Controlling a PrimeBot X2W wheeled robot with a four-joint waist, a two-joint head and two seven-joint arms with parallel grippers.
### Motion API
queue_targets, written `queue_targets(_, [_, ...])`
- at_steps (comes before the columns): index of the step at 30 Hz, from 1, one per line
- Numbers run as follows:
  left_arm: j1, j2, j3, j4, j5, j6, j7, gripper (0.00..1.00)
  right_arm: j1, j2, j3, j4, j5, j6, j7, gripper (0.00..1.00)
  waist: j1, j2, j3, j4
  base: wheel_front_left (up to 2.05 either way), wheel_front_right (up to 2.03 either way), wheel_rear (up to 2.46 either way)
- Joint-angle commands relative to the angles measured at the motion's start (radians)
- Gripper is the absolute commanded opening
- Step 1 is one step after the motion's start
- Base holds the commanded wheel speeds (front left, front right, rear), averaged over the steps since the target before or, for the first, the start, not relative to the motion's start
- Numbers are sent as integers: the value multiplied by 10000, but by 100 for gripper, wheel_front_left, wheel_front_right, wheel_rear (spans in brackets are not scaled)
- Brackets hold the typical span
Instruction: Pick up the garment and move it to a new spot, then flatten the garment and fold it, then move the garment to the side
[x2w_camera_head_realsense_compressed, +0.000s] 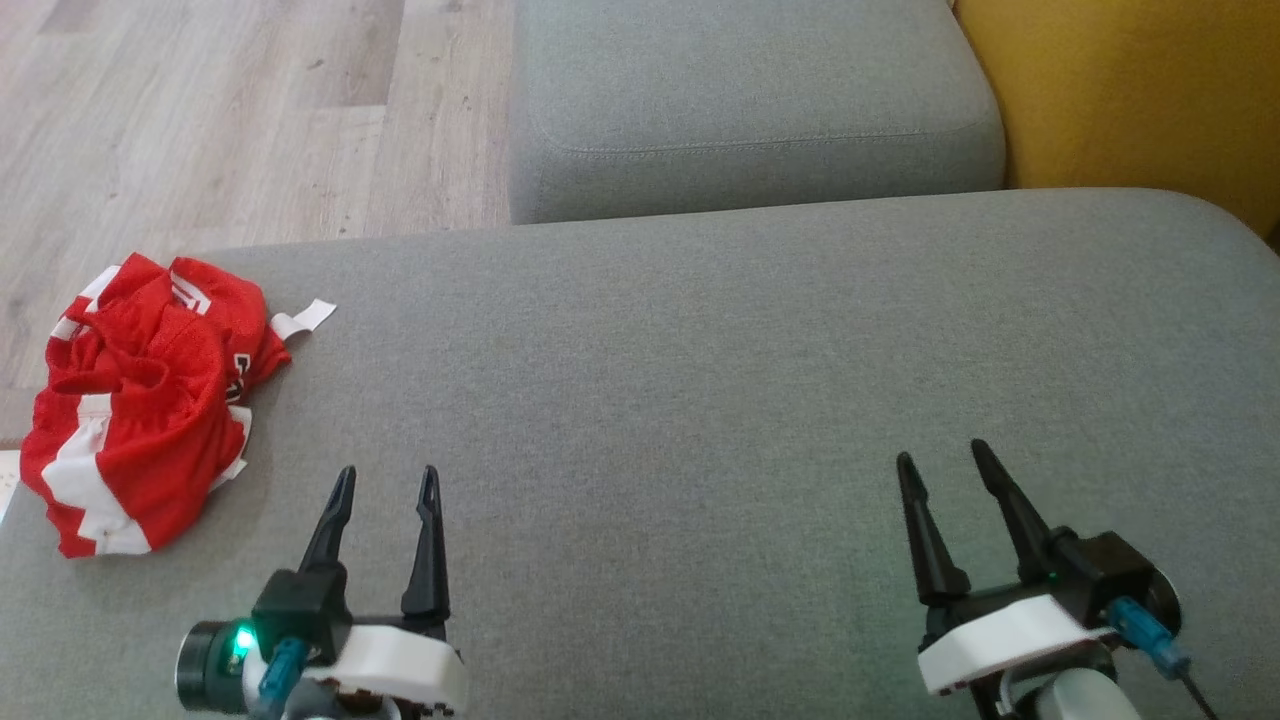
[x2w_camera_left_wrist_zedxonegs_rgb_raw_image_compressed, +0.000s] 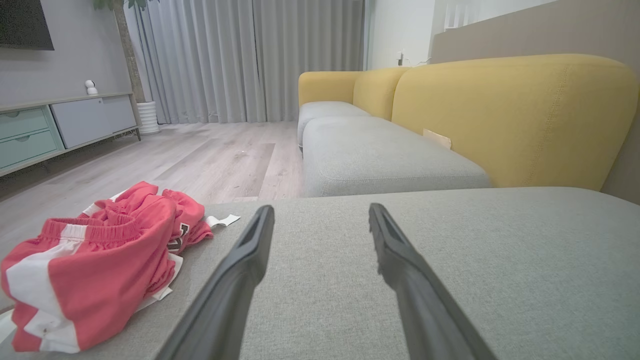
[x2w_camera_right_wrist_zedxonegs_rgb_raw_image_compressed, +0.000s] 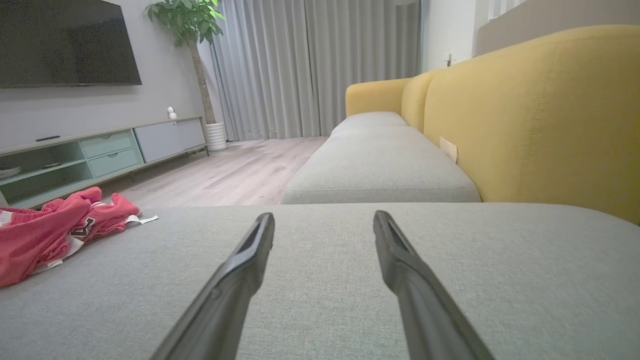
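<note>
Red and white mesh fabric, the garment (x2w_camera_head_realsense_compressed: 140, 400), is lying crumpled in a heap at the left edge of the head view, sitting on the far-left corner of the broad grey seat cushion (x2w_camera_head_realsense_compressed: 700, 350), with its white label (x2w_camera_head_realsense_compressed: 305, 318) sticking out flat towards the upper right. The left gripper (x2w_camera_head_realsense_compressed: 388, 472) is hovering at the lower left of that frame, just right of the heap and not touching it, its two dark fingers standing apart with nothing between them. The right gripper (x2w_camera_head_realsense_compressed: 941, 452) is hanging at the lower right, well apart from the garment, its jaws likewise spread wide and holding nothing. A second grey cushion (x2w_camera_head_realsense_compressed: 750, 100) is lying across the top centre, with the yellow backrest (x2w_camera_head_realsense_compressed: 1130, 90) filling the upper right corner and the pale wood floor (x2w_camera_head_realsense_compressed: 200, 120) showing at the upper left. In the right wrist view, a white ribbed pot (x2w_camera_right_wrist_zedxonegs_rgb_raw_image_compressed: 216, 136) is standing on the floor by the grey curtains (x2w_camera_right_wrist_zedxonegs_rgb_raw_image_compressed: 310, 65), holding a tall leafy plant (x2w_camera_right_wrist_zedxonegs_rgb_raw_image_compressed: 185, 20). Beside it the long low cabinet (x2w_camera_right_wrist_zedxonegs_rgb_raw_image_compressed: 100, 150) is showing closed drawers and open shelves at the left; what is sitting in them is too small to tell.
</note>
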Motion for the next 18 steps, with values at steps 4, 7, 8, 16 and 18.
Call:
queue_targets(4, [-302, -37, 378, -351, 78, -62, -122, 100, -328, 4, -43, -159, 164, -7, -114, 100, 0, 0, 5, -13, 0, 0, 0])
queue_targets(7, [-267, -43, 401, -313, 101, -91, -122, 100, -344, 4, -184, -107, 210, -7, -114, 100, 0, 0, 12, -19, 0, 0, 0])
queue_targets(8, [-259, -46, 409, -295, 108, -96, -122, 100, -350, 4, -212, -93, 215, -7, -114, 100, 0, 0, 14, -19, 0, 0, 0])
queue_targets(16, [-262, -61, 482, -99, 126, -31, -122, 100, -374, 4, -293, -37, 145, -7, -114, 100, 0, 0, 17, -22, 0, 0, 0])
queue_targets(18, [-270, -64, 501, -51, 120, -8, -122, 100, -380, 4, -288, -10, 132, -7, -114, 100, 0, 0, 19, -28, 0, 0, 0])
